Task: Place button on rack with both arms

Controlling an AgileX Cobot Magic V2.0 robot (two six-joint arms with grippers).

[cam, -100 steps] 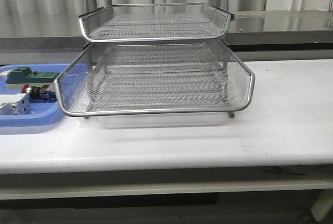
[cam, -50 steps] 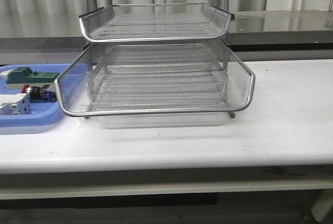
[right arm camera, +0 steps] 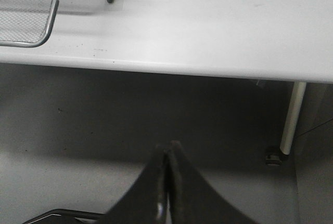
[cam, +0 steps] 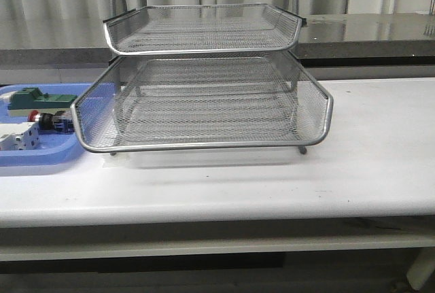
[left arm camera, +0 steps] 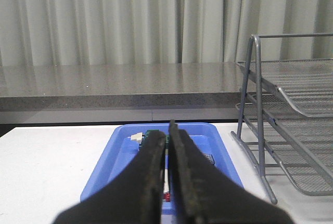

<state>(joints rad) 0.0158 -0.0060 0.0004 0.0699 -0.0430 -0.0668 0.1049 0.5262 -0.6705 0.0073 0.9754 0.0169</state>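
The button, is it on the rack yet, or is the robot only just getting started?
Only just starting. Nothing looks done: the button lies in the blue tray beside the rack, whose shelves hold nothing. Nothing is in hand either: the left gripper faces the tray with its fingers together, and the right gripper hangs shut beyond the table's edge. Picking up and placing remain.

No readable text, labels or numbers in any view.

Checked surfaces: the rack (cam: 204, 102), the blue tray (cam: 41, 157) with its parts, the table (cam: 367, 170) and both grippers. No brand mark, sign or figure can be made out; small parts are too blurred.
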